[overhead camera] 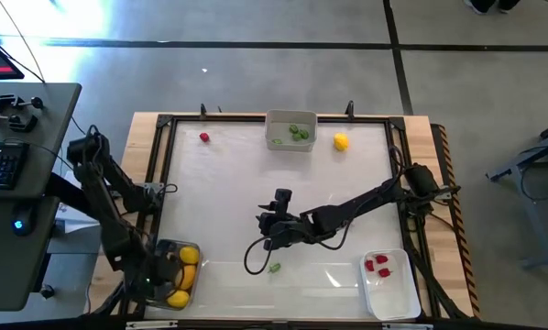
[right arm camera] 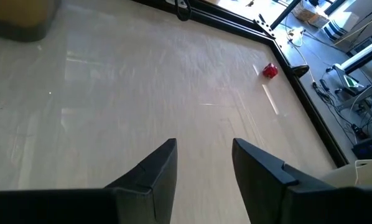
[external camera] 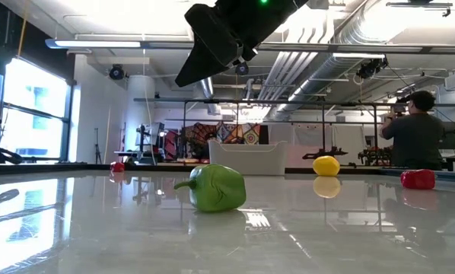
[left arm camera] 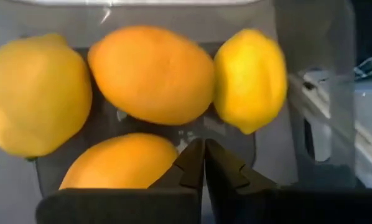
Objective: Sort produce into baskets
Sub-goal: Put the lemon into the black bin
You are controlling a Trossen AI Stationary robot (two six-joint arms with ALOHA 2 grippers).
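Table (overhead camera: 219,183) | left end effector (left arm camera: 204,163) pressed together above lemons (left arm camera: 152,74) | right end effector (right arm camera: 204,163) spread mid-table

The table (overhead camera: 283,183) top is smooth, glossy white with a wooden edge; the green pepper (external camera: 216,188) is shiny plastic.

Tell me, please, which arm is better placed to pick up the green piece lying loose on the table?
The right. Its open gripper hangs over mid-table, close to the green piece. The left gripper is shut, down in the dark-tinted bin among the yellow fruits at the table's corner.
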